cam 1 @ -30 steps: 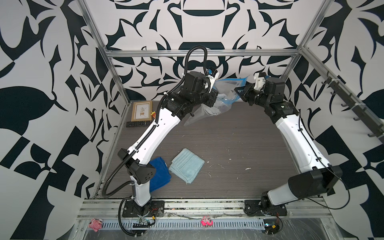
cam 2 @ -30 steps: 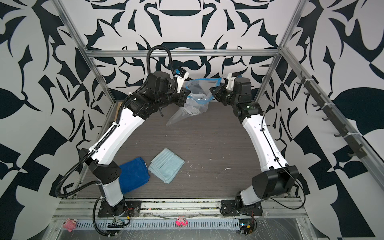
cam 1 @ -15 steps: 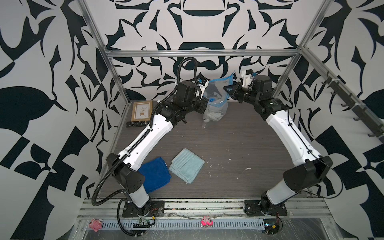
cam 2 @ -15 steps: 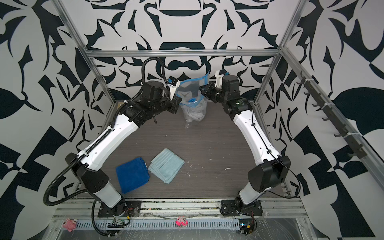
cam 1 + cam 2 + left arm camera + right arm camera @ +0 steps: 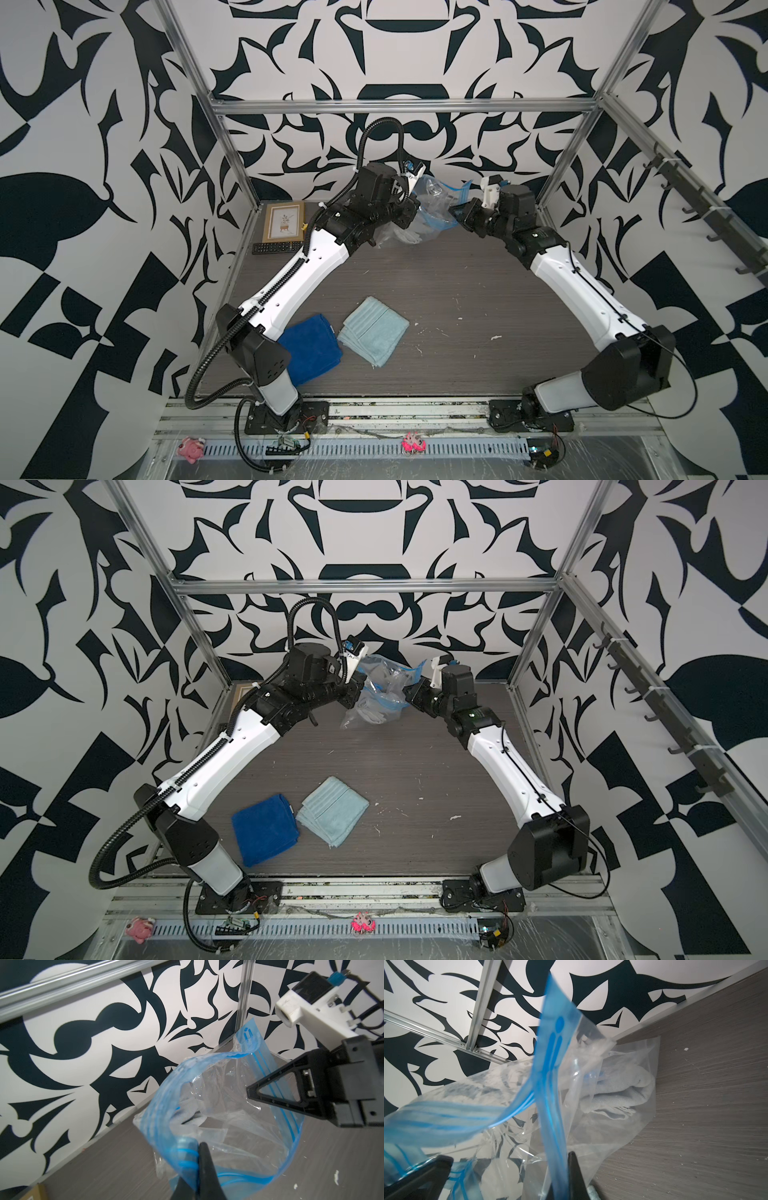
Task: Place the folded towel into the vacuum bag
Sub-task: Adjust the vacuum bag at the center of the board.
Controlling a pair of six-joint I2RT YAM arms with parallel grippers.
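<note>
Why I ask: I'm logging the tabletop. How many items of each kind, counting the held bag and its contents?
Vacuum bag: 1
Towels: 3 (dark blue towel, light blue towel, pale grey towel in the bag)
Picture frame: 1
Remote control: 1
Small toy: 1
Total: 7

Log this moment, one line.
left hand: shut on vacuum bag; right hand: shut on vacuum bag; pale towel: inside vacuum bag; light-blue towel: on table

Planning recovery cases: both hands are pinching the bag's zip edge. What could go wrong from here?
1. Left hand and right hand each pinch only the thin zip strip of the vacuum bag; slick plastic might slip free.
2. Both hands are occupied, so reaching the light blue towel means releasing a side; the mouth would likely sag shut.
</note>
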